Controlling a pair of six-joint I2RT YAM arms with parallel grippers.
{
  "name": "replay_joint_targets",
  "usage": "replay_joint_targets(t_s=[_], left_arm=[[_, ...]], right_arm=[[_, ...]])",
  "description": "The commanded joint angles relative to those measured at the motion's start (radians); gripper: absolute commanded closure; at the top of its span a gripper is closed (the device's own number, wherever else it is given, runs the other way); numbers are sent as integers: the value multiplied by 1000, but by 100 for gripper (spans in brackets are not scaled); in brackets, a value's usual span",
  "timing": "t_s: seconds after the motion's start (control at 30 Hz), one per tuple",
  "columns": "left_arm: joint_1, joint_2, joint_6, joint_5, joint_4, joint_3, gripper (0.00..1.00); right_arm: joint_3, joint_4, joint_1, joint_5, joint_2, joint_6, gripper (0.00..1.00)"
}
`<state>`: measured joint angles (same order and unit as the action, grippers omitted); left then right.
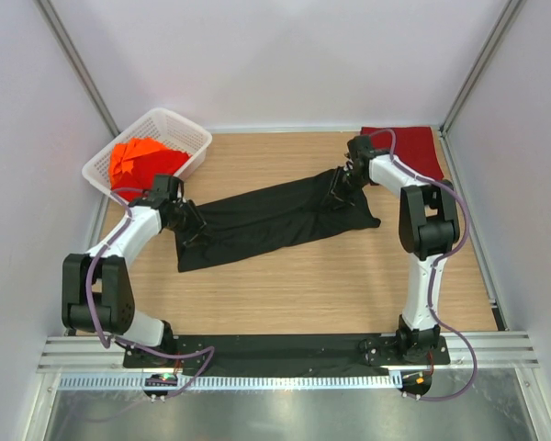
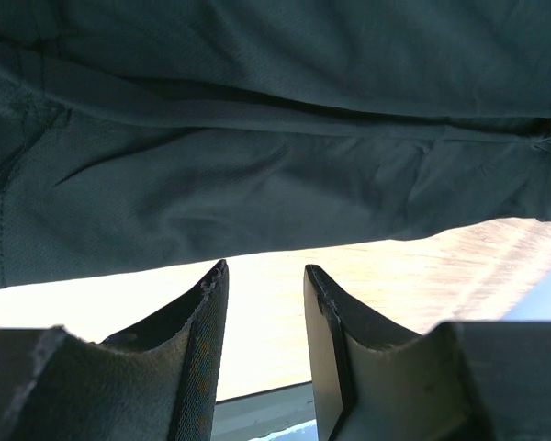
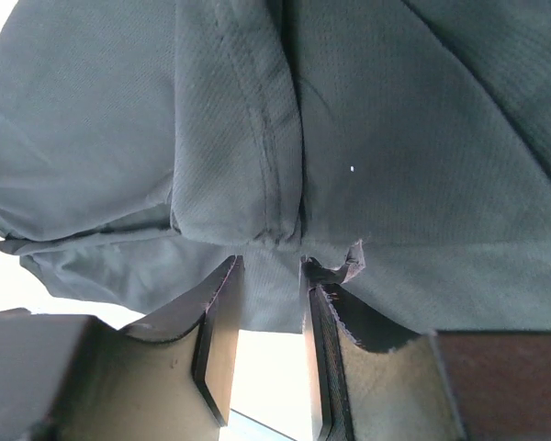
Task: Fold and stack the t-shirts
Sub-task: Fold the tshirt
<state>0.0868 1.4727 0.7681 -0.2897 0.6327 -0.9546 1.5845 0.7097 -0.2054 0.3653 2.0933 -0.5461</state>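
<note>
Left arm is rising from its base at 7 o'clock, elbow bent out toward 9, forearm reaching in toward the table (image 1: 331,285) centre. The left gripper (image 1: 191,230) (image 2: 264,268) is hovering above the 9 o'clock end of the black t-shirt (image 1: 275,220) (image 2: 257,165). Its fingers (image 2: 202,322) are standing apart. Bare wood is showing between them, and the shirt's edge is lying just past the tips, so nothing is pinched.

Right arm is standing up from 5 o'clock, elbow high near 3, wrist dropping in toward 1. The right gripper (image 1: 338,195) (image 3: 269,265) is pointing down onto the shirt's 2 o'clock end. Its fingers (image 3: 216,340) are partly apart with a stitched hem fold (image 3: 275,184) of the black t-shirt (image 3: 395,138) sitting between the tips. Cannot tell whether they are squeezing it or only straddling it.

The black t-shirt is lying flat as a long band across the centre, running from 9 o'clock to 2 o'clock. The dark red t-shirt (image 1: 418,147) is lying at the far 1 o'clock corner. The orange-red t-shirts (image 1: 138,158) are sitting in the white basket (image 1: 191,124) at 10 o'clock.
</note>
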Motion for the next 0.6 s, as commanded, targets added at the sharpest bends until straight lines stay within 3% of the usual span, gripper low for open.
replay_joint_targets(t_s=[0.0, 0.37, 0.47, 0.5, 0.57], left_arm=[[4, 14, -30, -26, -8, -52, 60], [4, 38, -49, -28, 10, -78, 60], [4, 40, -53, -28, 13, -84, 60], [4, 40, -56, -28, 15, -84, 60], [4, 41, -59, -25, 18, -85, 60]], right_arm=[[-1, -47, 0, -3, 16, -5, 62], [40, -59, 0, 0, 71, -15, 64], [74, -52, 1, 6, 85, -20, 75], [83, -52, 0, 9, 86, -25, 85], [110, -52, -9, 15, 85, -35, 93]])
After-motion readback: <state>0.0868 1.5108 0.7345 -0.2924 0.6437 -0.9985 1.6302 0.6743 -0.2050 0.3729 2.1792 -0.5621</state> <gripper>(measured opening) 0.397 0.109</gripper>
